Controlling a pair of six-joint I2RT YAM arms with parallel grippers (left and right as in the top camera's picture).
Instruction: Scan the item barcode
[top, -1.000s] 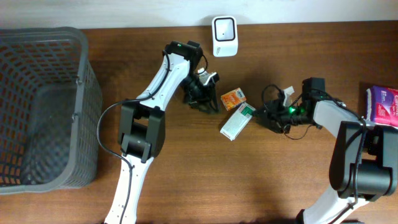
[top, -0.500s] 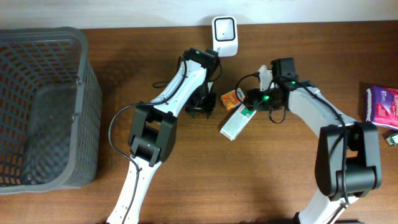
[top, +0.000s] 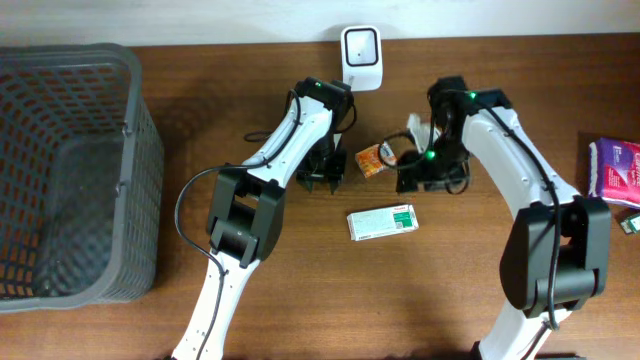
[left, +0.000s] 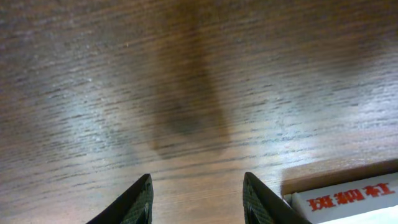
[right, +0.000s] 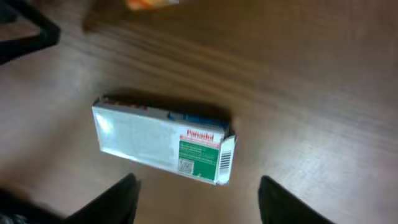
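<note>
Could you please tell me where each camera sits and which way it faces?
Overhead: above the table, looking straight down at basket, scanner, white-green box; left arm, right arm show.
Left wrist: on left arm, facing down at wood and a red-printed box corner; open left gripper shows.
Right wrist: on right arm, facing down at the white-green box; open right gripper shows.
Shared: overhead and right wrist both show that box.

I see a white box (right: 165, 146) with a green band, red lettering and a black barcode at one end, against the brown wood-grain table (top: 300, 300). I also make out an orange pack (top: 374, 158), a white scanner (top: 360, 45) with a dark window, and a grey mesh basket (top: 60, 170). The packet (top: 613, 170) is pink and purple.
</note>
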